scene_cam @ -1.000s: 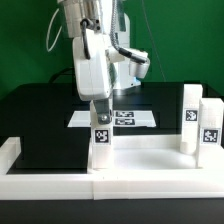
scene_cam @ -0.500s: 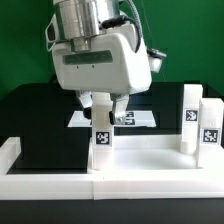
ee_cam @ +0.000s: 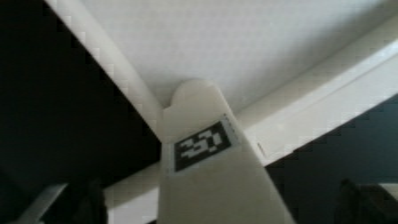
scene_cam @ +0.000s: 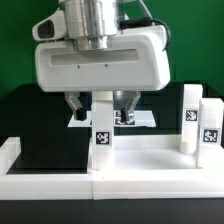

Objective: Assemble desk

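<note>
Standing upright at the near edge of the black table (scene_cam: pixel 40 120), a white leg block (scene_cam: pixel 102 128) rises from the wide desk panel (scene_cam: pixel 150 160) with its black-and-white tag facing the camera. The gripper (scene_cam: pixel 99 108) hangs right over it, its big white body filling the upper part of the exterior view, and the two fingers (scene_cam: pixel 75 108) reach down on either side of the block's upper part, one toward the exterior view's left, the other toward its right. The jaws stand spread, with the block between them; whether the pads touch its sides cannot be told from either view.

From the wrist view the same leg block (ee_cam: pixel 210 150) runs up the middle of the picture, tag (ee_cam: pixel 205 143) plainly shown, and the dark fingertips (ee_cam: pixel 54 200) sit at each side of it with a gap showing between block and tips (blurred, so the gap is only roughly seen). Behind the block the white panel (ee_cam: pixel 267 40) lies flat with its raised rim crossing diagonally.

Two more tagged leg blocks (scene_cam: pixel 190 118) (scene_cam: pixel 209 125) stand upright, close together, near the table's edge at the exterior view's right. The marker board (scene_cam: pixel 140 119) lies flat on the table behind the gripper, partly hidden by it. A long white bar (scene_cam: pixel 45 185) edges the table's near side.
</note>
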`<action>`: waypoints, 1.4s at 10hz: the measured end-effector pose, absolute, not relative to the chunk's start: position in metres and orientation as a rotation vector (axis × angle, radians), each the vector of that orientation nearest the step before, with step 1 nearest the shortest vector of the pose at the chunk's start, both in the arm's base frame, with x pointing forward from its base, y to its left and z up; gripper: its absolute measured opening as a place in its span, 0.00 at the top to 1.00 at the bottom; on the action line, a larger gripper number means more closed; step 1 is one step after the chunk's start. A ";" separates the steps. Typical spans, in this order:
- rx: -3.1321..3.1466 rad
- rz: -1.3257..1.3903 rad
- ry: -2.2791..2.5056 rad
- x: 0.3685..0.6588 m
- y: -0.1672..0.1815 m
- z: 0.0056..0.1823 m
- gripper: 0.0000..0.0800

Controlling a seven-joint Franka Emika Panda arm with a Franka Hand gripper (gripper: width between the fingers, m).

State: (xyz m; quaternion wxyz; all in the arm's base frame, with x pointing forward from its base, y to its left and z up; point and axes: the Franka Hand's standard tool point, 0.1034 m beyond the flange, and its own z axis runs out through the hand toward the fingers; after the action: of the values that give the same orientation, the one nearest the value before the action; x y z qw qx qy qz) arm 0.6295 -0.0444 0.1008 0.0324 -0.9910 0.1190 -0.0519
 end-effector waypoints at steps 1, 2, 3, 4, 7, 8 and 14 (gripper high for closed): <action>-3.053 -0.153 0.319 0.629 -0.042 0.099 0.19; -3.045 -0.152 0.386 0.629 -0.043 0.099 0.22; -3.045 -0.152 0.383 0.629 -0.043 0.099 0.22; -3.039 -0.151 0.416 0.629 -0.043 0.099 0.45; -2.968 -0.135 0.752 0.628 -0.046 0.098 0.63; -2.912 -0.128 0.933 0.628 -0.046 0.098 0.63; -2.069 0.003 2.171 0.632 -0.038 0.101 0.63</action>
State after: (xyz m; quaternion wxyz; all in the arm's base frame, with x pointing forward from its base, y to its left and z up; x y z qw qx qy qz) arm 0.6324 -0.0382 0.1007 0.0712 -0.6880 0.7222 0.0011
